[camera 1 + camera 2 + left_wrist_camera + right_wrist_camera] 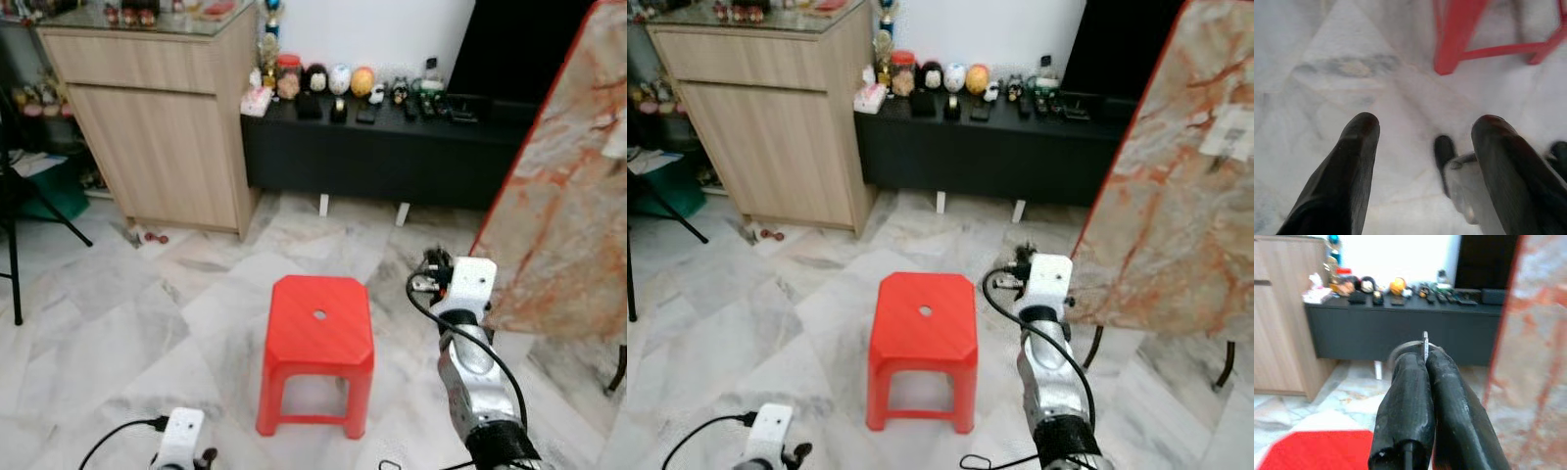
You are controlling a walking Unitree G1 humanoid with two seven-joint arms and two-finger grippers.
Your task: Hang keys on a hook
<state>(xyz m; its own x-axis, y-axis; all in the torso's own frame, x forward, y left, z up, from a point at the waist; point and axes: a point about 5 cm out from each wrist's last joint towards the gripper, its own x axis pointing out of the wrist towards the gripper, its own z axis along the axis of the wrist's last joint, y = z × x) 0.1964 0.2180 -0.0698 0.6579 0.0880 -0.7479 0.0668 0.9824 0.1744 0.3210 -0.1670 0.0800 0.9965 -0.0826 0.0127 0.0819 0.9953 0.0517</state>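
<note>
Keys [1425, 340]: thin metal ring pinched edge-on at the tips of the right pincer [1426, 363], raised at 3 o'clock of the stool [319, 333]. Light, stiff, slippery; hold the ring. Left pincer [1425, 147] spread, idle.

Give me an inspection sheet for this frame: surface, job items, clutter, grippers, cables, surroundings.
Surface: pale marble floor; red plastic stool stands on it, nothing on its top.
Job's things: thin metal ring, likely the keys, pinched at the right gripper's tips; hook: nothing seen.
Clutter: figurines and small items on the black low console; small red bits on the floor by the wooden cabinet.
Grippers: right gripper raised beside the stool, jaws shut on the ring; left gripper low over the floor, jaws open, holding nothing.
Cables: black cable looped along the right arm; another at the left wrist.
Surroundings: wooden cabinet, marble-patterned panel, black tripod leg.
</note>
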